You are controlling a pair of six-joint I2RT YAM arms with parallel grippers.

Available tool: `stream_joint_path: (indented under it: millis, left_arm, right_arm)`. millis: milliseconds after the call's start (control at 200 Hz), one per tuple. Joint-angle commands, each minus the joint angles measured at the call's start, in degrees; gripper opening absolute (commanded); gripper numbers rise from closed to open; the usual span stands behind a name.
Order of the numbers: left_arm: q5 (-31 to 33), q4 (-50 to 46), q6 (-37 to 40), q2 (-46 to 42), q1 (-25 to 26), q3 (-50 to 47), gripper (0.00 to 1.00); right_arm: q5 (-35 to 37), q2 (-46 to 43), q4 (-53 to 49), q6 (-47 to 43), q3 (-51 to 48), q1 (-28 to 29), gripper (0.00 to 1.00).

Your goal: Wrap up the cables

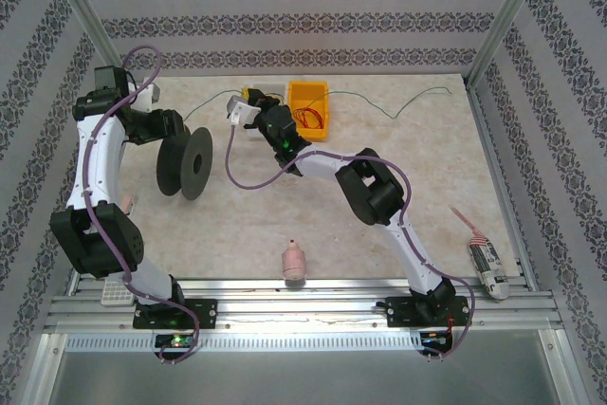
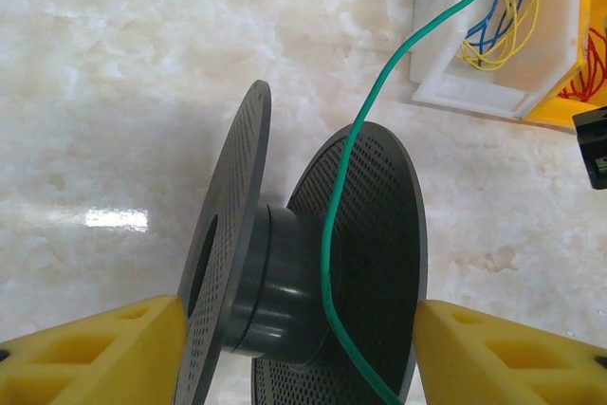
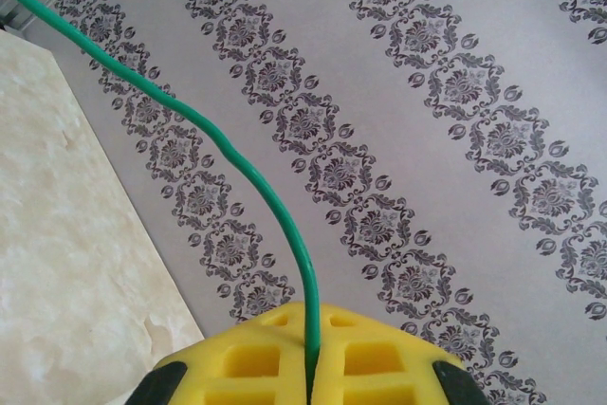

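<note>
The right hand (image 3: pixel 313 353) is clenched on the green cable (image 3: pixel 237 163), which is led onto the black spool (image 2: pixel 275 272) below the part-open left hand (image 2: pixel 299 353). If tension is lost, the cable could be thrown over a flange.

Lit brightly and evenly from overhead, casting only faint shadows. Glares white on the desk (image 2: pixel 114 218) and sheens dully on the spool (image 2: pixel 275 301). Blurs the left pincer (image 2: pixel 302 367) near the lens; keeps the green cable (image 3: pixel 237 163) sharp.
</note>
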State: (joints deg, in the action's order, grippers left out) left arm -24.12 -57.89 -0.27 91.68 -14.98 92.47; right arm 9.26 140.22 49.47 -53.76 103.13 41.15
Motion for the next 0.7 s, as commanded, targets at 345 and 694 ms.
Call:
stream_joint_path:
  millis: [345, 694]
  left_arm:
    - [4.49, -0.27, 1.55, 0.73, 0.4, -6.71, 0.62]
    - [0.43, 3.02, -1.2, 0.72, 0.48, -10.62, 0.52]
  right_arm:
    - [1.12, 0.75, 1.24, 2.23, 1.28, 0.9, 0.0]
    - [1.25, 0.75, 1.09, 2.55, 0.77, 1.93, 0.0]
